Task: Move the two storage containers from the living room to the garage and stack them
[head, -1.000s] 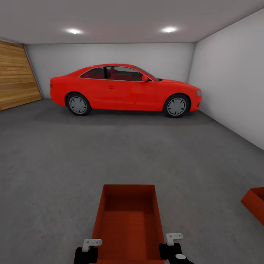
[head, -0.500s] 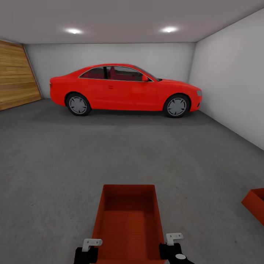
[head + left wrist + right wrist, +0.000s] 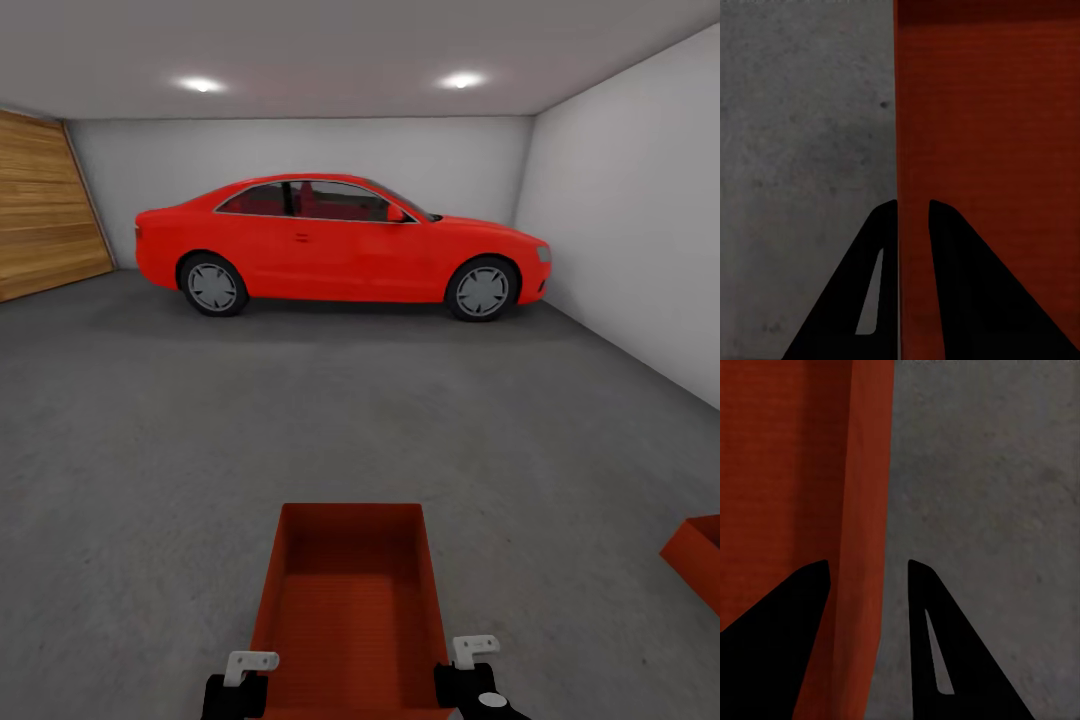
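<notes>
we stand in the garage (image 3: 620,200), its white-grey walls and wooden plank door (image 3: 45,215) around us, and the red car (image 3: 340,245) is parked well ahead of both grippers, broadside to us; it is no part of the job

the floor (image 3: 150,450) is dark rough concrete and spreads out on every side of the grippers

the held container (image 3: 350,600) is the red-orange open bin directly between our two grippers, its long axis pointing away from us; we judge it is carried level and open side up so it can be lowered flat. we cannot tell whether its base is already on the floor

the second container (image 3: 695,560) sits off to the right of the right gripper, well apart, cut by the picture's edge; it seems placed there as the base or the top of the stack

the left gripper (image 3: 913,214) straddles the bin's left wall, one finger inside and one outside, nearly closed on the thin wall

the right gripper (image 3: 868,574) straddles the right wall the same way, but with a wider gap, and whether it pinches the wall we cannot tell; gripping opposite walls keeps the bin from tipping
</notes>
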### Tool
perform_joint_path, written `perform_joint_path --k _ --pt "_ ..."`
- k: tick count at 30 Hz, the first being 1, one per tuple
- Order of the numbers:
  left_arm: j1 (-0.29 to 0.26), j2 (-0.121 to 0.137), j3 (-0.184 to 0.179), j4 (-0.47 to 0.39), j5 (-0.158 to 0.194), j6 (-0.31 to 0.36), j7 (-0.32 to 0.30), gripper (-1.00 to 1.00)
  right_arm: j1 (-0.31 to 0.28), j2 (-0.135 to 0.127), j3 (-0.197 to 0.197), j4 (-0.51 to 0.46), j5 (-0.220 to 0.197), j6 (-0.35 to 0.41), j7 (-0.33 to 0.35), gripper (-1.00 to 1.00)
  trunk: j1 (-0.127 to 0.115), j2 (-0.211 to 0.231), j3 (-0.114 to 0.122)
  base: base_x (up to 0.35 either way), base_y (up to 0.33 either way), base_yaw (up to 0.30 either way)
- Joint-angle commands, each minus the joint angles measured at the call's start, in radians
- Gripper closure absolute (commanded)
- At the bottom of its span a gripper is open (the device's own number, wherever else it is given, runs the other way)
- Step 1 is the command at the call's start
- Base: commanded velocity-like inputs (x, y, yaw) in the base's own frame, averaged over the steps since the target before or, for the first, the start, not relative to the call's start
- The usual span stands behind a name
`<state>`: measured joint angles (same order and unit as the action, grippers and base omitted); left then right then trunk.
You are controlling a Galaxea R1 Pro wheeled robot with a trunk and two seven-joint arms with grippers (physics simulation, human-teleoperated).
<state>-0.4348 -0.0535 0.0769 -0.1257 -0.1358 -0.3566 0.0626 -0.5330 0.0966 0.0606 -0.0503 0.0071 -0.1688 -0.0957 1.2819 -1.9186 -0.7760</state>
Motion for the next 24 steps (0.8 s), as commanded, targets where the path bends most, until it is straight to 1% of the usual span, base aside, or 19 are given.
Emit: perform_joint_path --k 1,6,16,24 --pt "-0.001 0.0 0.027 0.0 -0.008 -0.004 0.014 1.0 -0.001 0.0 -0.001 0.001 -0.003 -0.003 -0.009 1.0 0.0 0.0 -0.001 0.096 0.0 0.0" --pt "-0.001 0.0 0.027 0.0 -0.008 -0.004 0.014 1.0 -0.001 0.0 -0.001 0.001 -0.003 -0.003 -0.009 1.0 0.0 0.0 -0.001 0.165 0.0 0.0" --pt "-0.001 0.0 0.027 0.0 -0.008 -0.004 0.014 1.0 -0.001 0.0 -0.001 0.001 -0.003 -0.003 -0.009 1.0 0.0 0.0 -0.001 0.049 0.0 0.0" --pt "-0.001 0.0 0.027 0.0 -0.008 -0.004 0.014 1.0 -0.001 0.0 -0.001 0.001 -0.003 -0.003 -0.009 1.0 0.0 0.0 -0.001 0.286 0.0 0.0"
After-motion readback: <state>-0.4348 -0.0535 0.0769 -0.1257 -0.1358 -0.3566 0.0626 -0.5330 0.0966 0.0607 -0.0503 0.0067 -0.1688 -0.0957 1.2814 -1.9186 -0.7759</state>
